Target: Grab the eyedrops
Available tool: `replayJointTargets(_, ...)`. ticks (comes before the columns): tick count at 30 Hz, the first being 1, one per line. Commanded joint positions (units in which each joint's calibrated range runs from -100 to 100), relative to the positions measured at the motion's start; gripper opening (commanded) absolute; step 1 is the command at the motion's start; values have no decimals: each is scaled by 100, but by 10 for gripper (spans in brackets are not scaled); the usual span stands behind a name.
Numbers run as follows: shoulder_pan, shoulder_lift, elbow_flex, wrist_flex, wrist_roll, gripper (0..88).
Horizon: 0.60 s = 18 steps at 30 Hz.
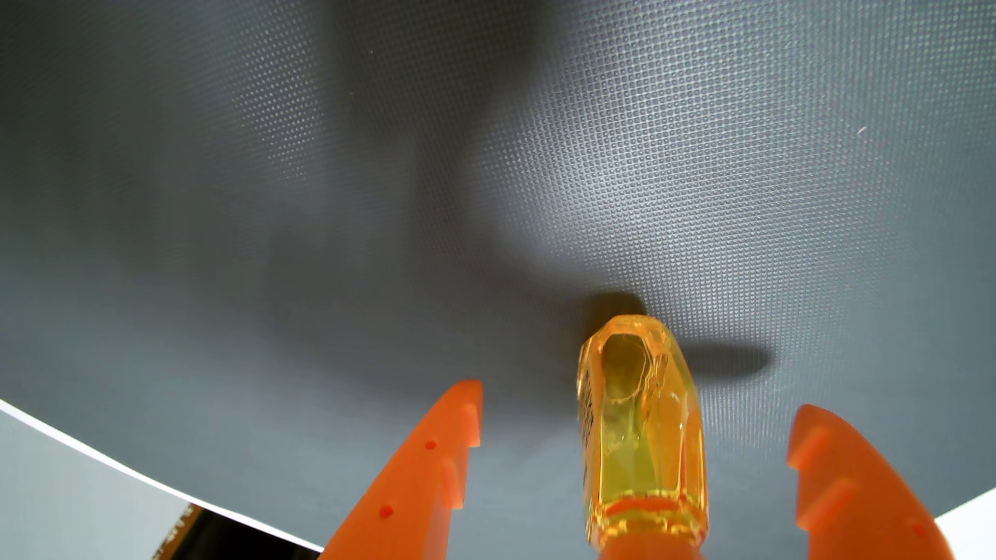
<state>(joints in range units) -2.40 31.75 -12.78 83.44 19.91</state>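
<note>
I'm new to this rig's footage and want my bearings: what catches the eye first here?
The clear amber bottle stands out low in the wrist view, between the two orange fingers of the open gripper, touching neither. Behind it spreads a grey dotted mat, with the bottle's dark shadow on it.

Possibly a desk workspace, dark grey textured mat (pixel 700 161), pale surface (pixel 64 484) at its edge

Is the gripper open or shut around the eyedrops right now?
Open. In the wrist view both orange fingers stand apart from the eyedrops, with grey mat visible on each side.
</note>
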Motion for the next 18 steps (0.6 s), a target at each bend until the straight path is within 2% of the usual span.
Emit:
replayJointTargets(1, -35, -20, -249, -40, -57, 214)
replayJointTargets(3, -35, -20, -276, -92, -62, 136)
replayJointTargets(9, -35, -12, -294, -213, -62, 14)
replayJointTargets(18, -43, -20, -294, -213, -135, 6)
